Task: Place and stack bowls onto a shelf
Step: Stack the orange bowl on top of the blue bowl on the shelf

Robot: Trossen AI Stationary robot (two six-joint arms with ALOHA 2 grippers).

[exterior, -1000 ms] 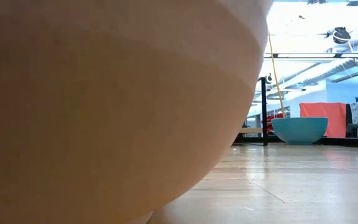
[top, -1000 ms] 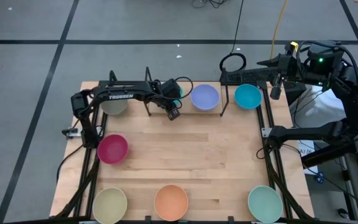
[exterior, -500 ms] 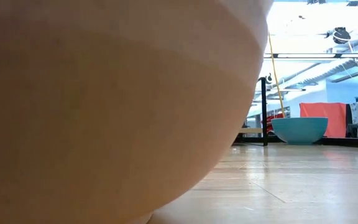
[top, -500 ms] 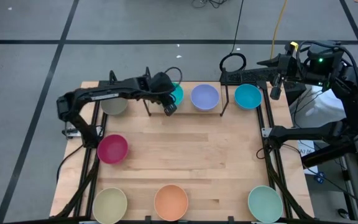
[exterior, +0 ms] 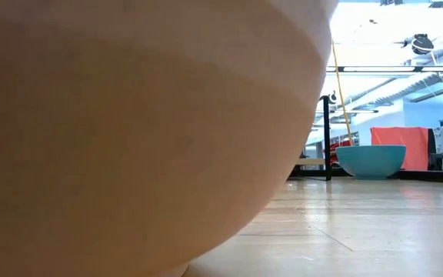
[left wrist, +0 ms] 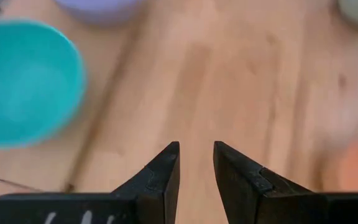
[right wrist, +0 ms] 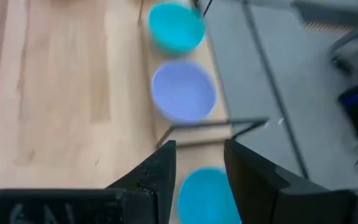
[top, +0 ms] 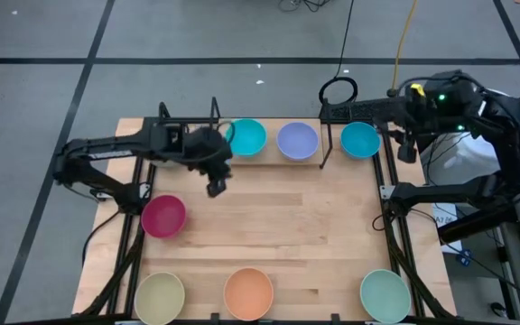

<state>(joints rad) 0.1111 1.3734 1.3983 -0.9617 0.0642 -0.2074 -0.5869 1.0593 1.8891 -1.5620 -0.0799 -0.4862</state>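
In the high view my left gripper (top: pixel 215 186) hangs open and empty over the tabletop, near-left of the shelf (top: pixel 322 159). The cyan bowl (top: pixel 246 137) and the lavender bowl (top: pixel 297 141) sit side by side on the shelf. The blue bowl (top: pixel 360 140) rests on the table right of it. My right gripper (top: pixel 403 147) moves part open over the table's right edge, by the blue bowl (right wrist: pixel 207 193). The magenta bowl (top: pixel 163 217) sits at the left. Cream (top: pixel 160 296), orange (top: pixel 248 293) and pale green (top: pixel 385 294) bowls line the near edge. The olive-grey bowl is hidden under my left arm.
The orange bowl (exterior: pixel 129 131) fills most of the low view, with the blue bowl (exterior: pixel 371 161) and a shelf post (exterior: pixel 328 138) beyond it. Bare wood lies in the table's middle (top: pixel 287 226). Black frame rails run along both table sides. A person sits far off in the room.
My left gripper has drawn back from the cyan bowl on the shelf, moving toward the table's left and near edge, and the whole cyan bowl now shows. My right arm's wrist has shifted a little toward the table.
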